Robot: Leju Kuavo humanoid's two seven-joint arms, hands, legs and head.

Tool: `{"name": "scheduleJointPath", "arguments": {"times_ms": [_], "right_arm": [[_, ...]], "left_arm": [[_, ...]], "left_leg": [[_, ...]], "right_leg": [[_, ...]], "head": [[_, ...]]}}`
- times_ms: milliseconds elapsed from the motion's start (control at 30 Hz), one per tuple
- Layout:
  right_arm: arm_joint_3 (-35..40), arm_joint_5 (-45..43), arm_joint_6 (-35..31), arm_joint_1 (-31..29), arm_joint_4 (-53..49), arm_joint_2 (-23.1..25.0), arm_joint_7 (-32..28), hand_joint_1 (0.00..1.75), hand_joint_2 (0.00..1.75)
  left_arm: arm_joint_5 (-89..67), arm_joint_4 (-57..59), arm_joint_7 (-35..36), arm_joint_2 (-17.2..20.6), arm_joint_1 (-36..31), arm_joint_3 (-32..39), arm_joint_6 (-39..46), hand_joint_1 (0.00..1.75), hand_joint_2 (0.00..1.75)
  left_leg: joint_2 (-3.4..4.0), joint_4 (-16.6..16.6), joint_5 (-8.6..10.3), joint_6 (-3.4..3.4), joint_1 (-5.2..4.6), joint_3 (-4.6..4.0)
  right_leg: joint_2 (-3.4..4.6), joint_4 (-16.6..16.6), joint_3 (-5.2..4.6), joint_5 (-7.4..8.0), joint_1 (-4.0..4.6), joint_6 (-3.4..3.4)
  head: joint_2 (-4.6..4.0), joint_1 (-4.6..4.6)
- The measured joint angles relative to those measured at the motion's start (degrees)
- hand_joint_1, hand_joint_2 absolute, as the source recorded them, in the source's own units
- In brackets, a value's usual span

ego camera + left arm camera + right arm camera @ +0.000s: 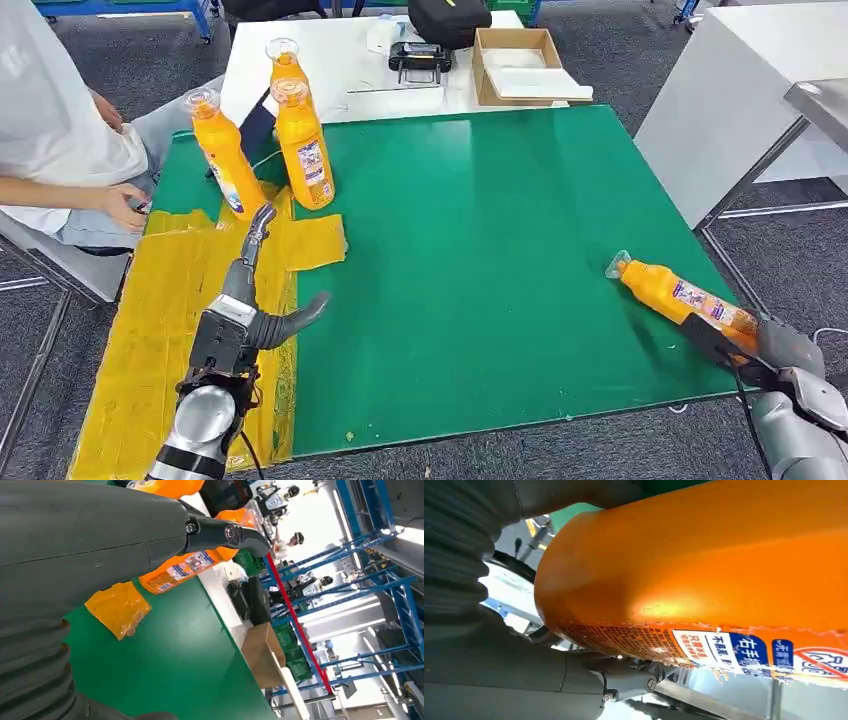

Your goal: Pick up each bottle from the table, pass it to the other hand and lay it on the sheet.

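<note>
A seated person (50,140) is at the far left, beside the green table (480,280); a crinkled yellow sheet (160,330) covers the table's left side; three orange bottles (305,150) stand upright at the sheet's far end, close together. The robot's left hand (255,300) hovers over the sheet, fingers spread and empty, one pointing toward the bottles. Near the right front corner a fourth orange bottle (680,295) is held tilted above the table, cap pointing left; the right hand (770,350) grips its base, fingers wrapped round it. A cardboard box (515,65) sits on a white table (350,70) beyond.
</note>
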Motion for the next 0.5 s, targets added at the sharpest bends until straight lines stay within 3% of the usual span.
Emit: {"name": "scheduleJointPath", "arguments": {"times_ms": [33,200,500], "right_arm": [[0.22,0.02,-0.02,0.01,-0.13,0.07,-0.02,1.52,1.75],[0.63,-0.3,-1.67,0.24,-0.72,0.57,-0.56,1.75,1.75],[1.31,-6.3,-10.43,3.75,-9.54,5.53,-3.06,1.75,1.75]], "left_arm": [[0.0,0.0,0.0,0.0,0.0,0.0,0.0,0.0,1.75],[0.0,0.0,0.02,0.0,0.06,0.0,0.0,0.0,1.75],[-0.39,-1.59,0.55,0.0,1.56,0.04,0.07,0.0,1.75]], "left_leg": [[0.0,0.0,0.01,0.0,0.0,0.01],[-0.02,0.0,0.02,0.01,0.0,0.0],[-0.2,0.0,0.12,0.03,-0.01,-0.31]], "right_leg": [[0.0,0.0,0.0,-0.01,0.0,-0.01],[-0.01,0.0,0.03,-0.01,-0.01,-0.03],[-0.07,0.05,-0.14,0.04,-0.02,0.07]], "head": [[0.0,0.02],[0.0,0.02],[0.0,0.0]]}}
